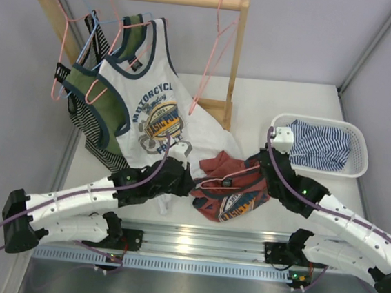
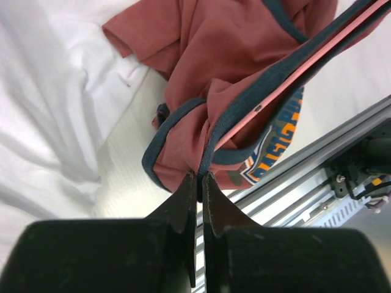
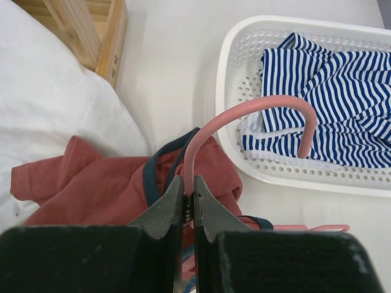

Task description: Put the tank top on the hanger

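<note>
Two tools are clamped and meet mid-surface (image 1: 289, 107). The left tool (image 2: 198, 178) has its jaws pinched tight on the navy trim of the tank top (image 2: 226, 55), right where the pink hanger (image 2: 317, 58) bar runs into the cloth. The left arm reaches in low from the left, forearm stretched toward centre. The right tool (image 3: 188, 186) has its jaws closed on the hanger stem just under the hook, which curves toward the white basket (image 3: 223, 91) holding the striped garment (image 3: 330, 104). The right arm is bent, elbow out to the right. The tank top lies crumpled on the surface between the tools, touching the white tank top (image 1: 151, 107).
</note>
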Motion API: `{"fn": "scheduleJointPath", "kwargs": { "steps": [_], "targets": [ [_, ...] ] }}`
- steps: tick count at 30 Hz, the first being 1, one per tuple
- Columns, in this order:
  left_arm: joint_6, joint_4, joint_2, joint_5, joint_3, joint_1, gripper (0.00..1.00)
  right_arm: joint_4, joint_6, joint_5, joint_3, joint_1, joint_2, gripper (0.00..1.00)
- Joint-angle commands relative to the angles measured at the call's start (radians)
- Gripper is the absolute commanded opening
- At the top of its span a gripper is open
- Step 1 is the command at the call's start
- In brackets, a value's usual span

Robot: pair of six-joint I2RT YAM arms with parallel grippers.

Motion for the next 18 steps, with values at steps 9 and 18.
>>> {"fn": "scheduleJointPath", "kwargs": {
  "steps": [9, 18],
  "targets": [
    [0.065, -0.084, 0.081, 0.046, 0.206, -0.002, 0.00, 0.081, -0.032, 0.128, 0.056, 0.010, -0.001, 0.00],
    [0.076, -0.089, 0.116, 0.060, 0.236, -0.003, 0.00, 0.080, -0.029, 0.088, 0.080, 0.013, -0.003, 0.00]
  ]
}}
